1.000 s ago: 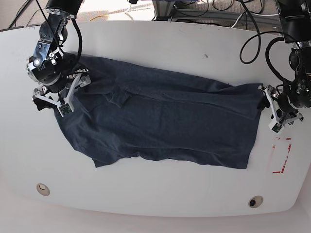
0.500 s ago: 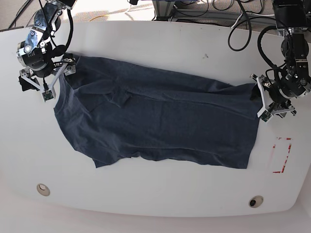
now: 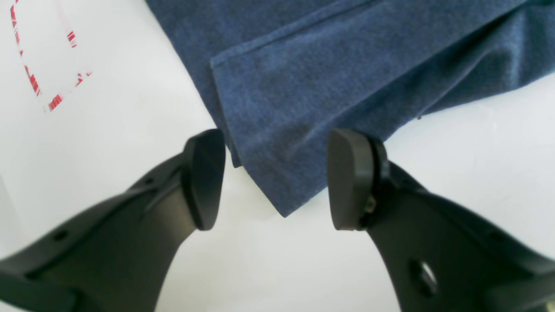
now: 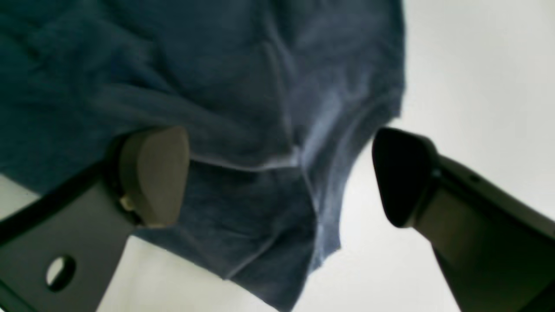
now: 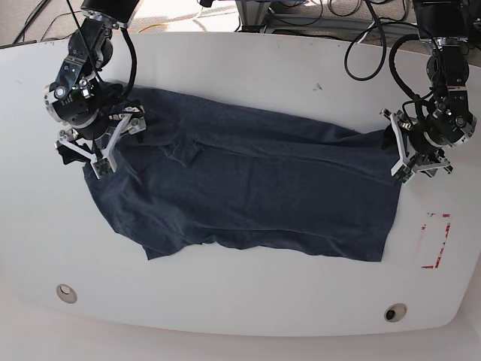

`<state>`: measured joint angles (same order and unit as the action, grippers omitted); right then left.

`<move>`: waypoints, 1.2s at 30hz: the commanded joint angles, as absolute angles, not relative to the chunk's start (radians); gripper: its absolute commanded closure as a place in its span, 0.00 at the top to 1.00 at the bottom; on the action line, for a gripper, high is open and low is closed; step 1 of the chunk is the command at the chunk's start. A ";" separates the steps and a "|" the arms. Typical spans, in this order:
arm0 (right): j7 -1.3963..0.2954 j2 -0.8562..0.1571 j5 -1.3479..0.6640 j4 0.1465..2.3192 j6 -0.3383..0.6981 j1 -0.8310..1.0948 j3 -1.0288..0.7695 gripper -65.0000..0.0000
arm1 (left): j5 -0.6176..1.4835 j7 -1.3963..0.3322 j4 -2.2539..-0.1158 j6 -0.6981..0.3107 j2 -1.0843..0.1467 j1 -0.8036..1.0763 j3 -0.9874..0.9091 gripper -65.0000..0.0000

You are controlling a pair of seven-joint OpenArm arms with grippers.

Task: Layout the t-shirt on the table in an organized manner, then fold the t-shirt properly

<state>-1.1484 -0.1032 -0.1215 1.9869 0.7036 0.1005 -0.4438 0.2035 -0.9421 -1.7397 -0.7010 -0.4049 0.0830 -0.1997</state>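
Observation:
The dark navy t-shirt (image 5: 248, 188) lies spread across the white table (image 5: 248, 75), wrinkled near its left end. My right gripper (image 5: 90, 156) is open over the shirt's upper left corner; in the right wrist view the cloth (image 4: 260, 130) lies between and under its open fingers, around the gripper (image 4: 275, 173). My left gripper (image 5: 395, 147) is open at the shirt's right edge. In the left wrist view a hemmed corner of the shirt (image 3: 282, 130) reaches between the two black pads of the gripper (image 3: 275, 177), which hold nothing.
A red rectangle outline (image 5: 436, 241) is marked near the table's right edge and also shows in the left wrist view (image 3: 39, 82). Two grommet holes (image 5: 66, 292) (image 5: 395, 312) sit near the front edge. Cables lie beyond the far edge.
My right gripper went out to the upper left off the shirt and has come back over its corner. My left gripper moved to the upper left, in over the shirt's right edge.

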 commanded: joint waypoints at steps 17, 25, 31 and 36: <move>-1.153 -0.082 -0.104 2.011 0.698 0.173 -0.452 0.20 | 0.208 -0.929 -1.745 -0.698 -0.424 0.070 -0.208 0.53; -1.139 -0.081 -0.101 1.920 0.698 0.125 -0.449 0.13 | 0.208 -0.929 -1.715 -0.698 -0.423 0.070 -0.206 0.53; -1.067 -0.087 -0.101 1.788 0.698 0.074 -0.449 0.13 | 0.208 -0.929 -1.712 -0.698 -0.423 0.068 -0.206 0.53; -1.066 -0.087 -0.101 1.727 0.698 0.007 -0.447 0.13 | 0.208 -0.929 -1.712 -0.698 -0.423 0.070 -0.206 0.53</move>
